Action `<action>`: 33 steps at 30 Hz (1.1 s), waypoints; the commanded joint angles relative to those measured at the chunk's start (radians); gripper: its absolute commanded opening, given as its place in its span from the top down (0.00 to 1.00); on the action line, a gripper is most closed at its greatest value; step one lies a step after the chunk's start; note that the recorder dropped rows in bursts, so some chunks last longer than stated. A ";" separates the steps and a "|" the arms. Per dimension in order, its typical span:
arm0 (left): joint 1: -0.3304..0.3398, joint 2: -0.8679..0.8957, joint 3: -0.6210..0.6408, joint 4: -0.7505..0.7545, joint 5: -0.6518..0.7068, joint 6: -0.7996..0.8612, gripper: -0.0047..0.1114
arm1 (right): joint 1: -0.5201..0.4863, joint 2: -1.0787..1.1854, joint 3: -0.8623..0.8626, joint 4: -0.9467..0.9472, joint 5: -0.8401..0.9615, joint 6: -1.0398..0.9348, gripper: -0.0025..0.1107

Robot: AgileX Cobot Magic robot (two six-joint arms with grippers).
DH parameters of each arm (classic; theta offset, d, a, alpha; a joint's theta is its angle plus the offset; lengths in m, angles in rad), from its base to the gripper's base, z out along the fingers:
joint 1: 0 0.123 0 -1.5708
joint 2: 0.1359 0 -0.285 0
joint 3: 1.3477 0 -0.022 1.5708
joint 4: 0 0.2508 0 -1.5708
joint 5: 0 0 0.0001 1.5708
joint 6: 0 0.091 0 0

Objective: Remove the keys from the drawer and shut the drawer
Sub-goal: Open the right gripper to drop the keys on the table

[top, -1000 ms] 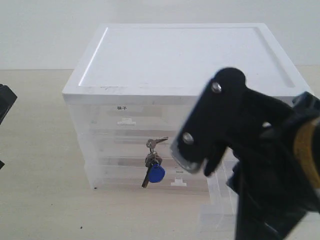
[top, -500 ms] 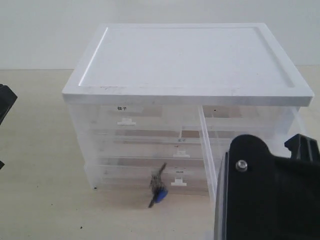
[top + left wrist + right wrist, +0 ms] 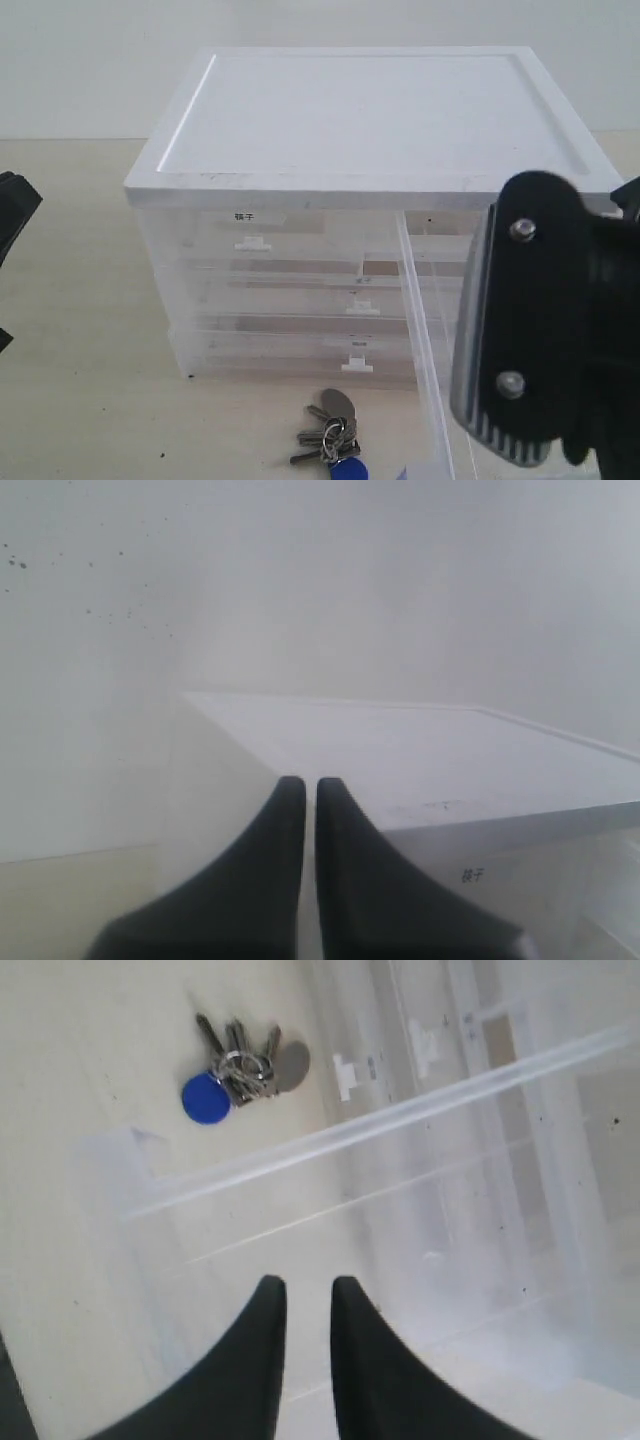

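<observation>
My right claw hangs over the pulled-out drawer, its tips a narrow gap apart and pinching nothing, while the keys lie on the tabletop just outside the drawer's side wall, and my left claw is pressed together, empty.

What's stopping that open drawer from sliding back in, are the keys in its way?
Nothing visible. The keys lie on the table beside the drawer, outside its clear side wall, not in its path into the cabinet. The right gripper hangs over the drawer, holding nothing.
</observation>
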 commanded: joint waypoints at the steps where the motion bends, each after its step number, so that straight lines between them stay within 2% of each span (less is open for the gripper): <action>1: 0.001 -0.005 0.008 0.012 0.002 -0.009 0.92 | -0.001 -0.085 -0.036 0.116 -0.022 -0.082 0.86; 4: 0.001 -0.005 0.008 0.021 -0.001 -0.009 0.92 | -0.001 -0.124 -0.016 0.235 0.028 -0.142 0.88; 7: 0.001 -0.005 0.008 0.038 -0.006 -0.009 0.92 | -0.001 -0.116 0.053 0.365 0.064 -0.236 0.98; 14: 0.001 -0.005 0.008 0.055 -0.004 -0.009 0.92 | -0.001 -0.015 0.143 0.388 0.014 -0.261 0.98; 17: 0.001 -0.005 0.008 0.055 -0.004 -0.009 0.92 | -0.001 0.016 0.143 0.313 -0.025 -0.246 0.98; 22: 0.001 -0.005 0.008 0.055 -0.001 -0.009 0.92 | -0.001 0.036 0.143 -0.061 -0.012 0.034 0.98; 33: 0.001 -0.005 0.008 0.073 -0.005 -0.009 0.92 | -0.001 0.027 0.137 -0.201 -0.005 0.081 0.98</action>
